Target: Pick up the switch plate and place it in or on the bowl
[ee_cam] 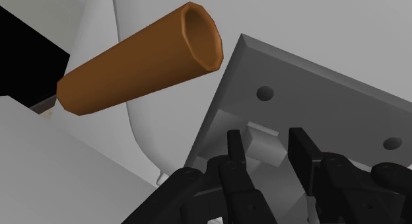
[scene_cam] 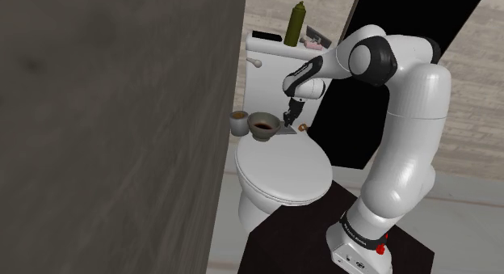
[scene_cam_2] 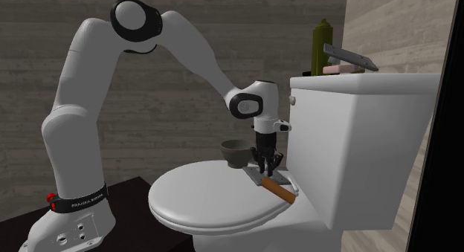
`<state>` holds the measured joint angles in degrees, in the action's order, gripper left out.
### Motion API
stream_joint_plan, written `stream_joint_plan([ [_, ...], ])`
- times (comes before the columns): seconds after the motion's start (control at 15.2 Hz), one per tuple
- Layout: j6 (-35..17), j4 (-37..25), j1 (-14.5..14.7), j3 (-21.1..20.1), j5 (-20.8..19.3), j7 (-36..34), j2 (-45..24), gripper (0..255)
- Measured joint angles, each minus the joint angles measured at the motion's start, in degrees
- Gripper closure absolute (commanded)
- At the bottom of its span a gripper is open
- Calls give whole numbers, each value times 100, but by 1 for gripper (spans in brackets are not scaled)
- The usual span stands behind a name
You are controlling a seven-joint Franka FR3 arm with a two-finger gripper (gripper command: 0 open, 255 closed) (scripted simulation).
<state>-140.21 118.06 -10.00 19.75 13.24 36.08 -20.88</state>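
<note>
Room: a bathroom with a dark grey wall (scene_cam: pixel 113 127) filling the shoulder view's left, pale plank walls behind, a pale grey floor (scene_cam: pixel 283 248), and a black area (scene_cam: pixel 347 127) beyond the wall's edge behind the arm.
Surface: a white toilet lid (scene_cam: pixel 283 163), closed, with the tank (scene_cam_2: pixel 357 139) rising behind its rear edge.
Tank top: a green bottle (scene_cam_2: pixel 321 46) stands upright; a pink item (scene_cam_2: pixel 338 67) lies beside it with a grey flat piece (scene_cam_2: pixel 349 57) on top.
Switch plate (ee_cam: pixel 317 97): grey, lying on the lid's rear edge near the tank, between the bowl and a brown cylinder (ee_cam: pixel 132 64).
Bowl (scene_cam: pixel 262 125): dark and upright on the rear edge, just beside the plate.
Cup (scene_cam: pixel 239 123): upright at the bowl's far side, at the lid's rear corner nearest the grey wall.
Gripper (ee_cam: pixel 265 133): pointing down onto the plate — the jaws stand narrowly apart, straddling the plate's raised white toggle; they grip nothing, and the plate rests on the lid.
</note>
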Motion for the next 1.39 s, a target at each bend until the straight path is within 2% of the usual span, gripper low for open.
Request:
stream_joint_plan([
  [0.53,69,-9,14,21,-39,-26,64,255],
  [1.39,871,-231,138,190,-432,-306,693,255],
])
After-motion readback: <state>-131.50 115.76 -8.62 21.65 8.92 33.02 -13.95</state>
